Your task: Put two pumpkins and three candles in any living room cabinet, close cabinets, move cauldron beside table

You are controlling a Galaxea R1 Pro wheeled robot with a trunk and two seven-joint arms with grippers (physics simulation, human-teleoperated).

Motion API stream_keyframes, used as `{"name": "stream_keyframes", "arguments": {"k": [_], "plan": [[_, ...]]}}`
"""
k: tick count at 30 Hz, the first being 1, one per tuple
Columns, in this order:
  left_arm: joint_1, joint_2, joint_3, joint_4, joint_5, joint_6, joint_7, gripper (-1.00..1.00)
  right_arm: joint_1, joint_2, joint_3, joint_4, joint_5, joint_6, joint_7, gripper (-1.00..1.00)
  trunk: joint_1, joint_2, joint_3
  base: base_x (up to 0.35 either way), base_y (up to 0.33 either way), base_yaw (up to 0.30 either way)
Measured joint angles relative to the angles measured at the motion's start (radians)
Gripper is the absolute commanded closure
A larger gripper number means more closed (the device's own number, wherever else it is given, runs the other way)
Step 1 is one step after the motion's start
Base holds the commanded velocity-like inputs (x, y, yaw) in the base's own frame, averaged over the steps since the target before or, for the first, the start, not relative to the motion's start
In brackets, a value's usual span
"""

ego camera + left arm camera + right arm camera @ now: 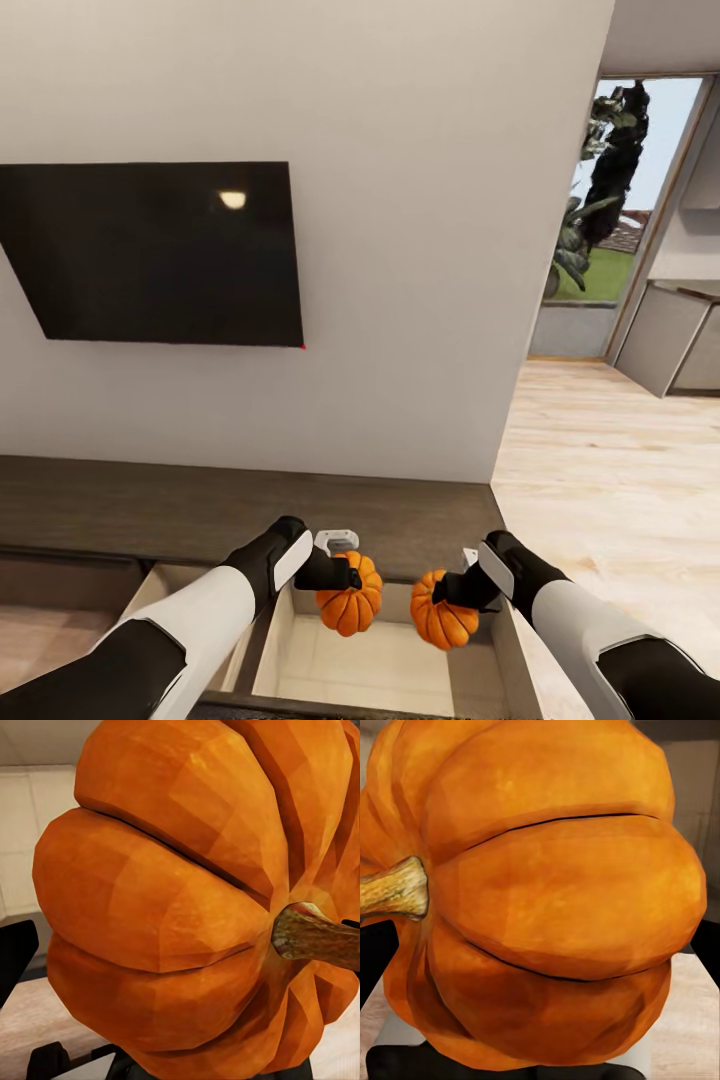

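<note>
- Cabinet (200, 505): long, low, dark-brown wood w/ visible grain, flat matte top, set against pale plain wall. Two drawers (380, 670) pulled out at its front; inside pale wood, smooth, box-shaped w/ thin side walls.
- L pumpkin (350, 595): round, orange, deep ribs, faceted low-poly surface. Hangs over an open drawer, near its back edge by the cabinet top. L wrist view (187, 900): fat lobes split by dark grooves, knobbly brown-green stem sticking out sideways.
- Left gripper (340, 575): black fingers closed round L pumpkin, clamped at its upper side; white cuff, black glossy forearm behind.
- R pumpkin (443, 612): same shape & colour, just beside L one, apart from it, also above drawer interior. R wrist view (540, 900): broad smooth lobes, thin black seams, pale rough woody stem.
- Right gripper (455, 590): dark fingers shut round R pumpkin, gripping it from the side away from L pumpkin; white/black sleeve.
- TV (160, 255): flat black glossy panel on wall above cabinet, small lamp reflection in it.
- Floor (600, 470): light wood planks beyond cabinet's end, leading to a doorway w/ greenery (600, 180) outside.
</note>
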Motion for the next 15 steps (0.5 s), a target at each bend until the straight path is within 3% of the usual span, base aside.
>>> {"name": "stream_keyframes", "arguments": {"k": [15], "plan": [[0.0,0.0,0.0,0.0,0.0,0.0,0.0,1.0,0.0,0.0,-0.002,0.005,0.0,-0.001,0.0,1.0,0.0,0.0,-0.024,0.0,0.0,0.0]]}}
